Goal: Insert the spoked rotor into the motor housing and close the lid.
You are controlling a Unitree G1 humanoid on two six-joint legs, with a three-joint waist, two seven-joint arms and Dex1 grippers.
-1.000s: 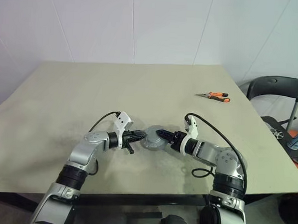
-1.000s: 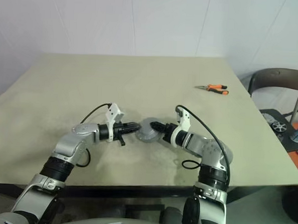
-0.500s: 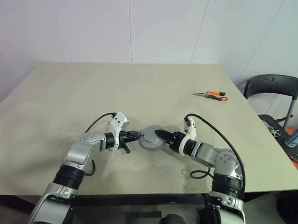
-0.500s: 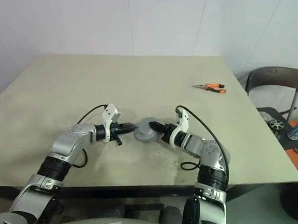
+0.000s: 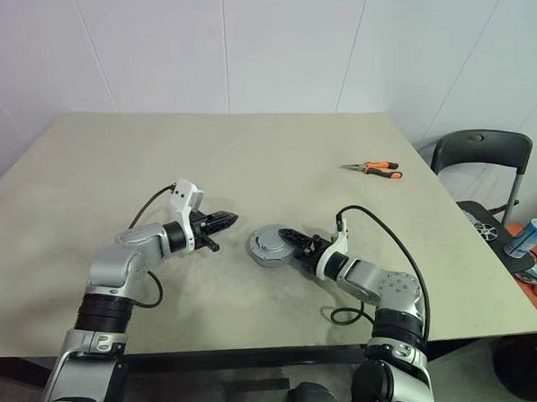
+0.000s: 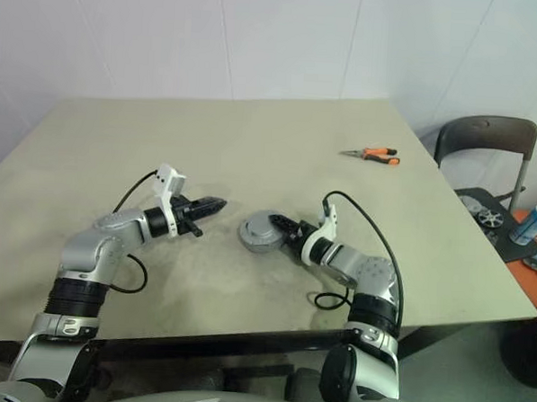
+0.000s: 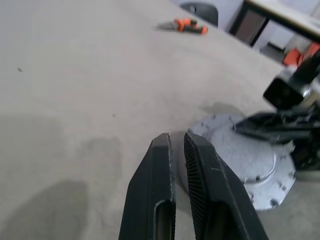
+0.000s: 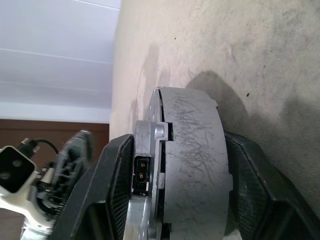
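Dull grey metal, the lid [image 5: 268, 245] sits capped on the motor housing [image 8: 192, 170], the assembly held just above the table [image 5: 280, 157]. The left gripper [image 5: 224, 221] has drawn back to the robot's left since a second ago, fingers pressed together and empty (contact earlier, now apart). This suggests closing is done or nearly so. The right gripper [image 5: 289, 240] spans the assembly across top and underside, fingers half spread, on its right side.
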